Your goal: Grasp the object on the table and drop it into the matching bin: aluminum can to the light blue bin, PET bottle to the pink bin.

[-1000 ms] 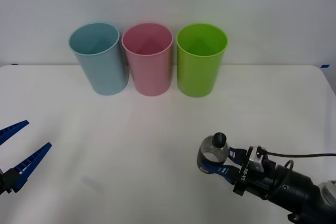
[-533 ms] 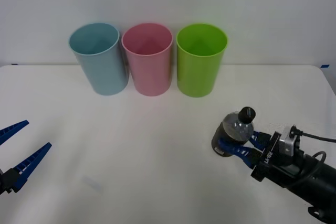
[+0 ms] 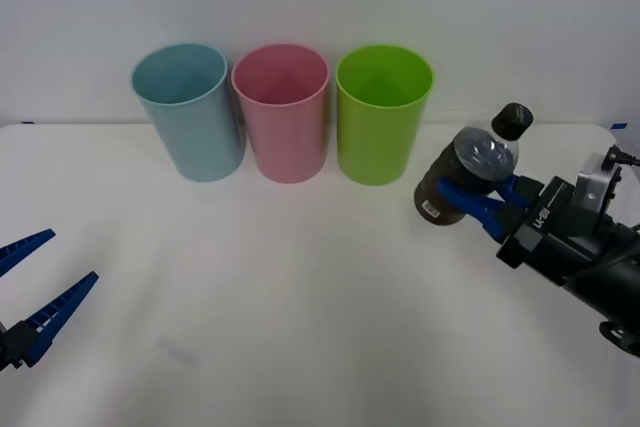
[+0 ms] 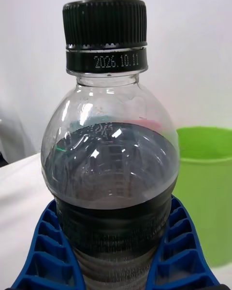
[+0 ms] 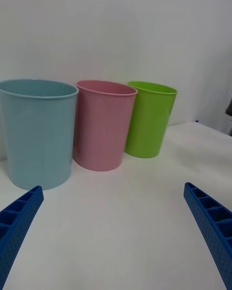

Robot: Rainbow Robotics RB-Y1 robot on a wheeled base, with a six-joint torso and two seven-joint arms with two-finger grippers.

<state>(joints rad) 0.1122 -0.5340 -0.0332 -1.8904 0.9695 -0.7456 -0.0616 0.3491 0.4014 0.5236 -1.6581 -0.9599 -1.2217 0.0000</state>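
PET bottle [image 3: 468, 175], partly filled with dark liquid, is likely rigid but smooth and a bit weighty, so the ribbed lower body is the sound place to hold. On the far left the left gripper [image 3: 33, 292] idles with jaws apart above the tabletop [image 3: 300, 277]. Light blue bin [image 3: 190, 112], pink bin [image 3: 282, 112] and lime green bin [image 3: 382, 112] follow; the green one stands between bottle and pink target. At right, the right gripper [image 3: 490, 202] clamps the tilted bottle aloft.
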